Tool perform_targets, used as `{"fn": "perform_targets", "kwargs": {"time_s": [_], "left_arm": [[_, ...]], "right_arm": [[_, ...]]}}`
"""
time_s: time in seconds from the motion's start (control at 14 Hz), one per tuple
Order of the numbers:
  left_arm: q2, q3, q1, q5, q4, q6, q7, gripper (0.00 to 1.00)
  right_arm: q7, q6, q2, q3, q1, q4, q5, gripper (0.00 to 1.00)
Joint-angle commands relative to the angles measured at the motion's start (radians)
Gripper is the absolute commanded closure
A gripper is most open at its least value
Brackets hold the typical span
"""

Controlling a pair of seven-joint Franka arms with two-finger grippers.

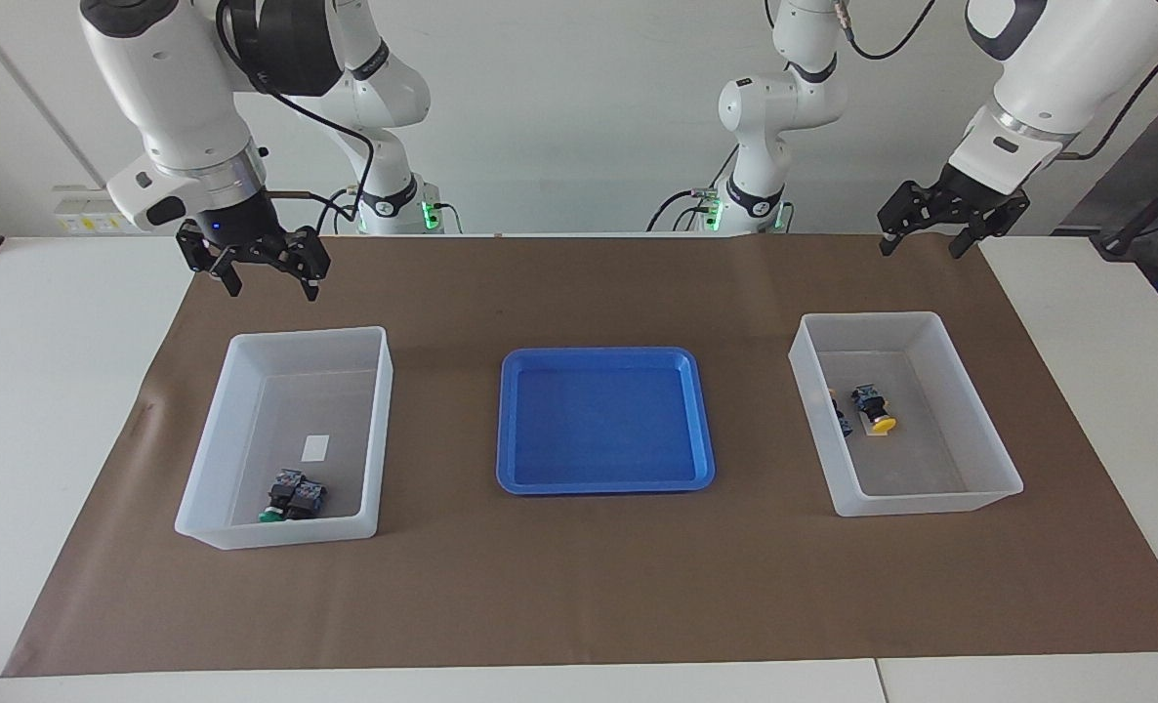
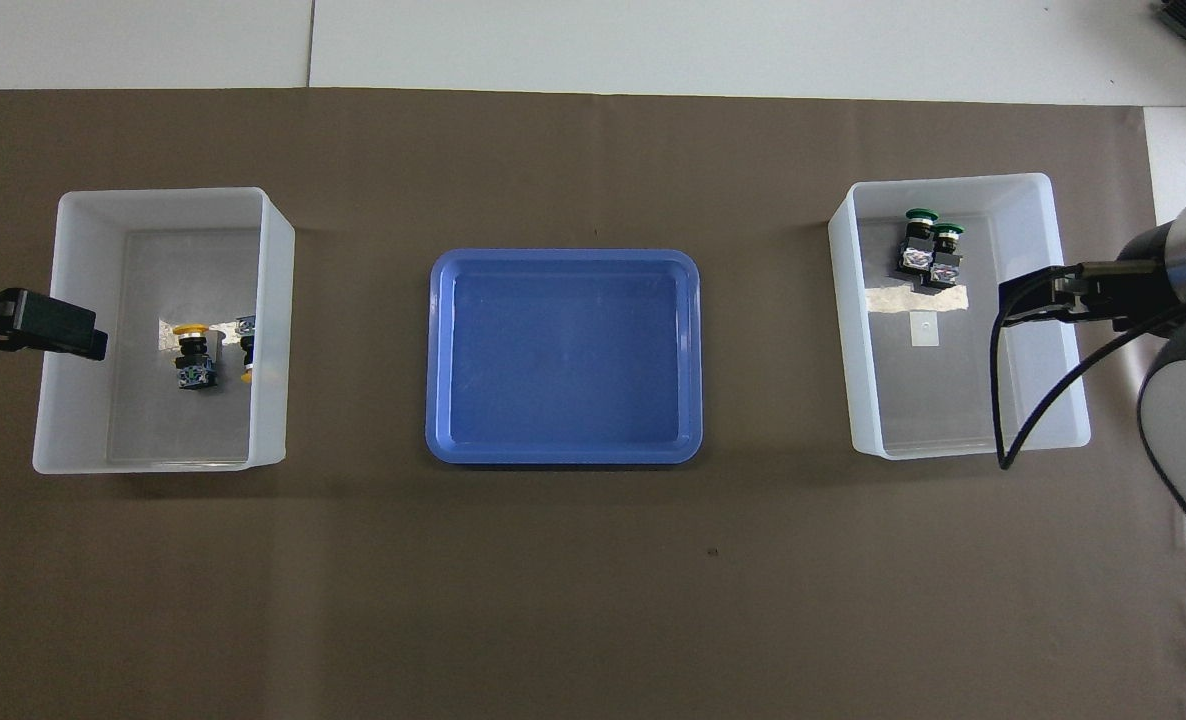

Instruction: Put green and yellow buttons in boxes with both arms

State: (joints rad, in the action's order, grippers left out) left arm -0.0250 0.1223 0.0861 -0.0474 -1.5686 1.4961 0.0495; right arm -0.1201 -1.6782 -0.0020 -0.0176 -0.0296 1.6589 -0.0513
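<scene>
Two green buttons (image 1: 291,496) (image 2: 928,245) lie side by side in the box (image 1: 286,335) (image 2: 953,180) at the right arm's end of the table. Two yellow buttons (image 1: 872,408) (image 2: 193,355) lie in the other box (image 1: 867,317) (image 2: 163,193) at the left arm's end, one of them against its inner wall. My right gripper (image 1: 271,290) hangs open and empty above the green buttons' box. My left gripper (image 1: 921,249) hangs open and empty, higher up, over the yellow buttons' box.
A shallow blue tray (image 1: 605,356) (image 2: 563,258) with nothing in it sits between the two boxes. A brown mat (image 1: 579,586) covers the white table under everything. A black cable (image 2: 998,400) from the right arm loops over the green buttons' box.
</scene>
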Motion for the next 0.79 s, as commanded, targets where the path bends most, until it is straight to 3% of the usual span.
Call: {"fn": "perform_targets", "kwargs": {"time_s": [0.0,0.72], "left_arm": [[-0.013,-0.001,-0.005,-0.011,0.001,-0.022,-0.008,0.0],[-0.013,-0.001,-0.006,-0.009,-0.001,-0.02,-0.013,0.0]], "right_arm": [[0.014,-0.003,-0.024,-0.004,0.013,0.025,0.03,0.0],[0.022,-0.003,-0.024,-0.004,0.016,0.025,0.03,0.0]]}}
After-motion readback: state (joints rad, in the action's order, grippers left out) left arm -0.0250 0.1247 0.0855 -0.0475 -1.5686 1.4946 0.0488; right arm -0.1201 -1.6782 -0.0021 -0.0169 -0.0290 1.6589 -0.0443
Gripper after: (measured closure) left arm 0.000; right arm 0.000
